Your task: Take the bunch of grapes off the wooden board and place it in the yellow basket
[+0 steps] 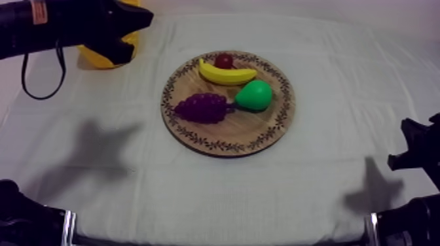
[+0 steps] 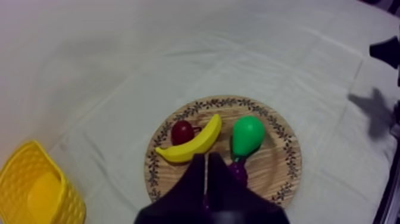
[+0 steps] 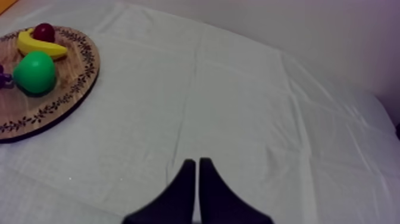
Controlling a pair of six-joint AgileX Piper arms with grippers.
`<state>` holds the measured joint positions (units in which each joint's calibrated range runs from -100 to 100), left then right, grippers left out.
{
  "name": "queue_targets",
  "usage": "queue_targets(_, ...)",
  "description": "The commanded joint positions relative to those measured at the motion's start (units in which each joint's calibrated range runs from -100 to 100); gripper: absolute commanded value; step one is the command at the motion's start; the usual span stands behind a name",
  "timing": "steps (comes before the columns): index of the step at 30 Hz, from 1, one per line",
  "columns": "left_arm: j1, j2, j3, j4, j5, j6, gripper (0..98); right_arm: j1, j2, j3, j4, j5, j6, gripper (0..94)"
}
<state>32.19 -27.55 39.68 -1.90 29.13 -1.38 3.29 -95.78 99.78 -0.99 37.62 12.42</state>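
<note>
At the left jaws: shut to a narrow wedge, nothing held. In the left wrist view the wedge tip lines up with the grapes [image 2: 239, 173], which peek out just past it, mostly hidden behind it. The top view puts the left arm [image 1: 72, 26] up at the far left over the basket [image 1: 88, 55], so the jaws are well apart from the grapes, aimed at them rather than on them. The grapes lie untouched on the board [image 1: 229, 147], on its basket-side half. Their stem points at the pear [image 1: 255, 95], touching or just beside it; can't tell which. The banana [image 1: 226, 74] and the red fruit [image 1: 224, 60] sit behind them toward the far rim, apart from the grapes. Step, as I read it: reach, pre-grasp, nothing of the task done yet. The next move calls for opening the jaws, carrying them across to the board and coming down over the body of the bunch, not the stem end, to keep clear of the pear. The carry back to the basket should be short, as it's on the same side. Right jaws: also shut to a wedge, empty, over bare counter [image 3: 238, 89], board well off. The right arm [image 1: 419, 150] sits low at its own edge, out of the way.
</note>
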Motion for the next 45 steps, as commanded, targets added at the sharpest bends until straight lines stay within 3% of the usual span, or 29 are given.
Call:
queue_targets(1, 0.3, 1.0, -2.1, 0.04, 4.4, -1.8, 0.0, 0.0, 0.0, 0.0, 0.0, 0.0, 0.0, 0.3)
queue_targets(6, 0.7, 5.1, -9.4, 1.11, 18.4, -7.5, 0.0, 0.0, 0.0, 0.0, 0.0, 0.0, 0.0, 0.3)
queue_targets(11, 0.2, 8.5, -13.7, 2.89, 28.6, -13.3, 0.0, 0.0, 0.0, 0.0, 0.0, 0.0, 0.0, 0.3)
queue_targets(22, -0.1, 17.8, -21.6, 5.15, 43.0, -24.4, 0.2, 0.0, 0.0, 0.0, 0.0, 0.0, 0.0, 0.3)
queue_targets(28, 1.1, 21.7, -23.5, 5.28, 44.9, -25.9, 0.6, 0.0, 0.0, 0.0, 0.0, 0.0, 0.0, 0.3)
queue_targets(38, 2.7, 23.7, -23.5, 5.45, 44.1, -24.6, 1.3, 0.0, 0.0, 0.0, 0.0, 0.0, 0.0, 0.3)
queue_targets(42, 2.8, 23.9, -22.5, 5.44, 43.4, -24.4, 17.1, 0.0, 0.0, 0.0, 0.0, 0.0, 0.0, 0.3)
queue_targets(45, 2.6, 24.0, -21.3, 5.32, 42.9, -23.9, 41.0, 0.0, 0.0, 0.0, 0.0, 0.0, 0.0, 0.3)
